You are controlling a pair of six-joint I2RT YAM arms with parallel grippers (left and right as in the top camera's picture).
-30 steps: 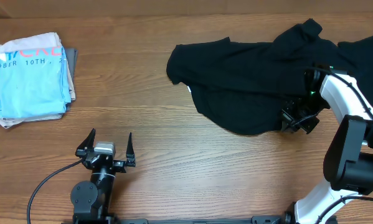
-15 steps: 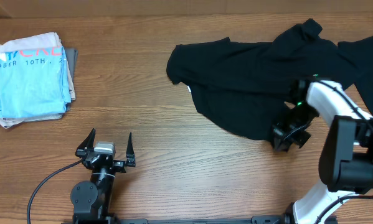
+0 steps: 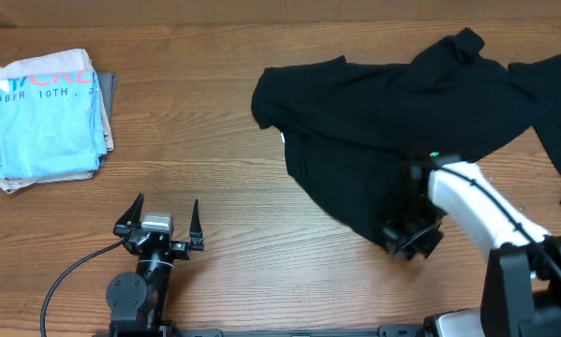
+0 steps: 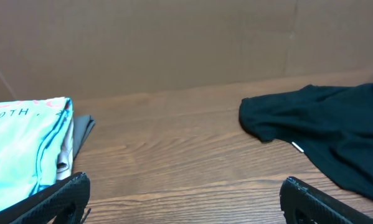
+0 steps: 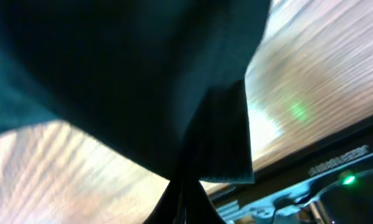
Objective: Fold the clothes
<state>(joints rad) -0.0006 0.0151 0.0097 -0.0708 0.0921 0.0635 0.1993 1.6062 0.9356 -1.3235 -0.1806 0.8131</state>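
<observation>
On the wooden table (image 3: 261, 271), right gripper (image 3: 404, 245) at five o'clock pinches the black T-shirt (image 3: 374, 122), apparently spreading it; left gripper (image 3: 165, 211) wide; next, flatten it.

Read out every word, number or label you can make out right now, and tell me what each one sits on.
"OBER 10TH, 2": printed on the folded light-blue cotton T-shirt, cut off at both ends.
Larger reddish-pink lettering above that line: partly folded away, unreadable.
Small white tag on the plain black short-sleeved T-shirt: too small to read.
Pale marking on the dark bar in the right wrist view: blurred, unreadable.
</observation>
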